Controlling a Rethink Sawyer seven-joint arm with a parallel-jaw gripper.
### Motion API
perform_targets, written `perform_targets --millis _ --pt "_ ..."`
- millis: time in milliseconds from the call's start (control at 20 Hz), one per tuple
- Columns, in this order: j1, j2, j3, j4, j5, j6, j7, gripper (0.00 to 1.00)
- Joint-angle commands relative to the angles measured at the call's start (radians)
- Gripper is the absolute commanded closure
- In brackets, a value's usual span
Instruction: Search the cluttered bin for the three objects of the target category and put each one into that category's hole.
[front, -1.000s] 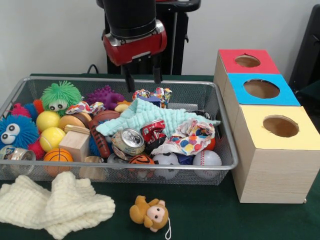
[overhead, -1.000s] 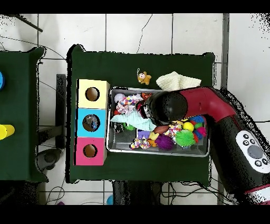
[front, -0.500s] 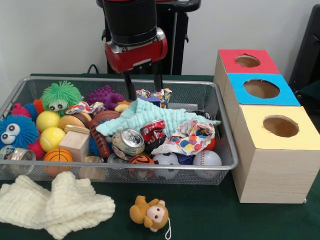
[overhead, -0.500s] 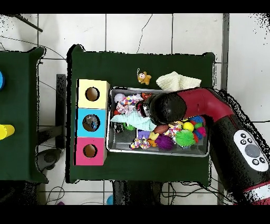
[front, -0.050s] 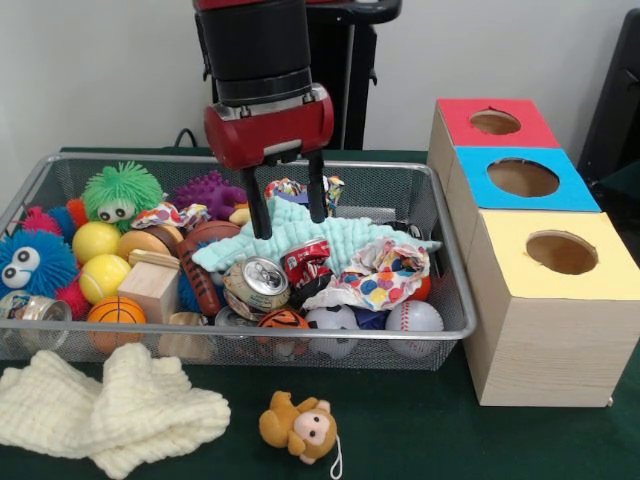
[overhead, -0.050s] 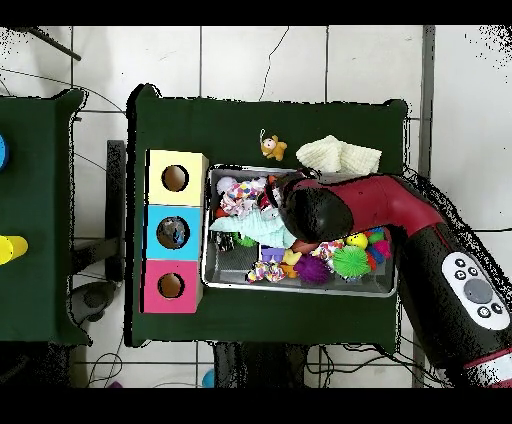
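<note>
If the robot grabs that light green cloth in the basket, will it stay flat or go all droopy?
Probably droopy. The mint cloth already sags over the cans and balls under it, so it looks soft, not stiff. It seems thin and light too. A corner lies near the patterned cloth, so lifting might tug that along. The open gripper is right over it.

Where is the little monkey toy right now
In the front view the monkey toy lies on the green table outside the wire bin, just right of the cream cloth.
</note>
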Motion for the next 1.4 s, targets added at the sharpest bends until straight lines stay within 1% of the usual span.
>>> perform_targets --millis 50,250,550,950,1050,1400 --pt "0.0 0.024 -0.03 0.088 -0.053 -0.057 -0.04 0.0" --pt "0.021 0.032 -0.047 0.095 -0.041 -0.064 -0.029 0.0" --pt "0.05 0.033 -0.05 0.113 -0.041 -0.09 0.004 0.0" --pt "0.13 0.051 -0.082 0.087 -0.038 -0.077 0.044 0.0" --pt "0.128 0.033 -0.082 0.106 -0.029 -0.07 0.045 0.0" --pt "0.19 0.03 -0.114 0.075 0.013 0.064 0.02 0.0"
